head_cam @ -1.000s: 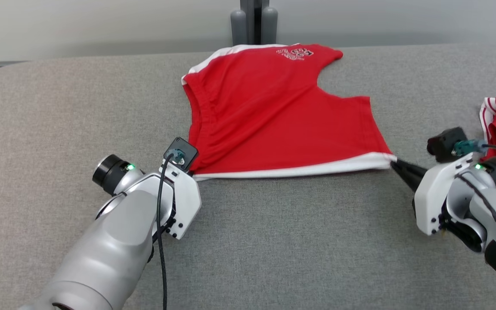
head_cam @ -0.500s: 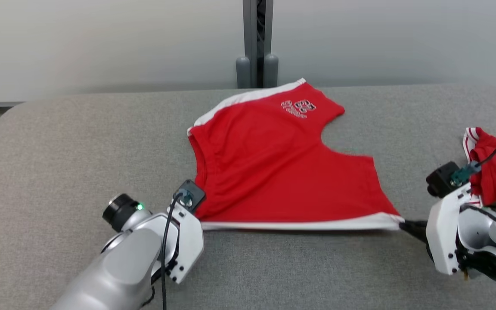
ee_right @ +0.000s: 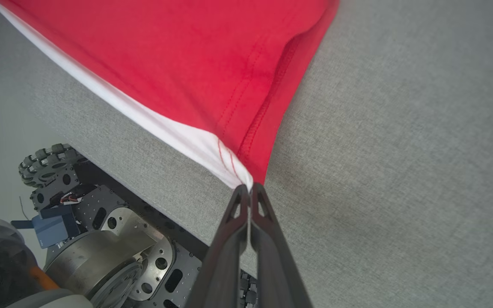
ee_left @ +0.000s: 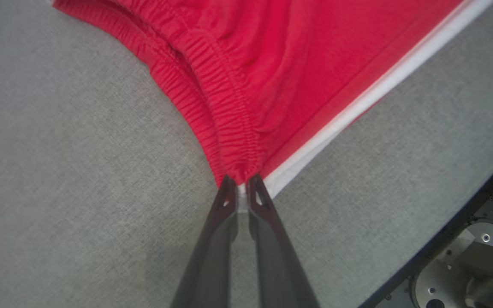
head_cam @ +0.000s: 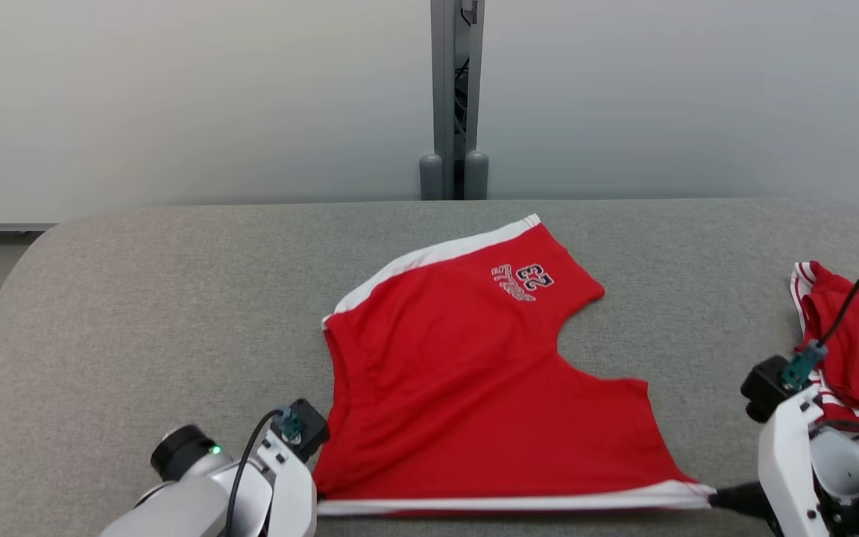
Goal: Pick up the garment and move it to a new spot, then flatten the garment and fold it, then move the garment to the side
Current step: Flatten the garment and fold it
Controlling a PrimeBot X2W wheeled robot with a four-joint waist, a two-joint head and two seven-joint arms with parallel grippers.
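The garment (head_cam: pixel 474 380) is a pair of red shorts with white side stripes and a "23" print, spread over the grey table near its front edge. My left gripper (ee_left: pixel 241 188) is shut on the waistband corner of the garment (ee_left: pixel 272 72), at the near left. My right gripper (ee_right: pixel 250 190) is shut on the hem corner of the garment (ee_right: pixel 186 60), where the white stripe ends, at the near right (head_cam: pixel 720 498). The white stripe runs taut between the two corners, along the near edge.
A second red garment (head_cam: pixel 854 350) lies bunched at the table's right edge, just behind my right wrist. A grey post (head_cam: pixel 454 97) stands behind the table (head_cam: pixel 176 298). The robot's base and a wheel (ee_right: pixel 49 164) show below the table's front edge.
The camera has tilted up, so the whole scene sits lower in the picture. Both grippers have drawn the shorts toward the front edge, still shut on their corners.
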